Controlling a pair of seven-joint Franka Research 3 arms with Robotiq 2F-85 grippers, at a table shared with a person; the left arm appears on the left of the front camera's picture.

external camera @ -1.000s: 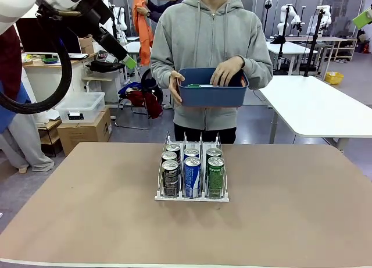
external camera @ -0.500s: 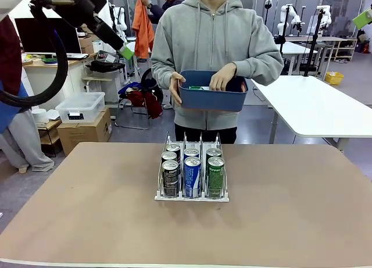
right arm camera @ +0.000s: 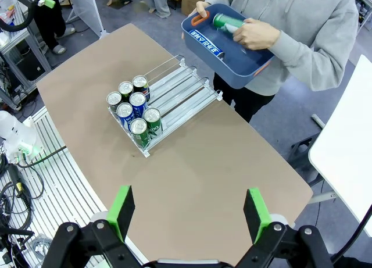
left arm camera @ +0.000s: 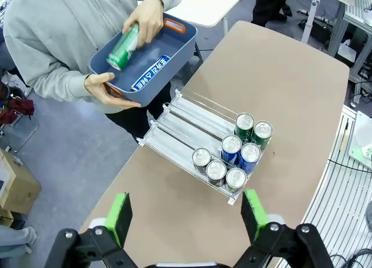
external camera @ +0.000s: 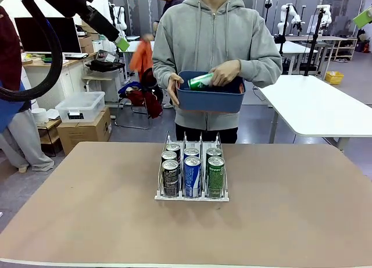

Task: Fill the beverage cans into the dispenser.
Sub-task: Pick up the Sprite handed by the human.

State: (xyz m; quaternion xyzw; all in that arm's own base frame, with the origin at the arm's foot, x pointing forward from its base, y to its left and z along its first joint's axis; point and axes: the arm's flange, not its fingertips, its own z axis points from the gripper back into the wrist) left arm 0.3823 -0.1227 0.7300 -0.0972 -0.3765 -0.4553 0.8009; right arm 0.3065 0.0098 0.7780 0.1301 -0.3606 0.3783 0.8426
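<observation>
Tabletop (external camera: 87, 221) carries dispenser (left arm camera: 185, 119), seven cans (external camera: 192, 166) at its robot-side end, well apart from left tool (left arm camera: 186, 215) and right tool (right arm camera: 189, 213), both spread open. Wrist views show bare rear lanes and a hand (left arm camera: 145, 18) holding green can (left arm camera: 123, 46) over tub (left arm camera: 174, 44).

Big brown table (external camera: 302, 215), flat top. Right on it, near middle: clear rack (external camera: 192, 198), white base, three thin lanes side by side. In rack, all upright, packed at end by robot: three black cans (external camera: 170, 178) in left lane, two blue cans (external camera: 192, 175) in middle lane, two green cans (external camera: 215, 175) in right lane.
</observation>
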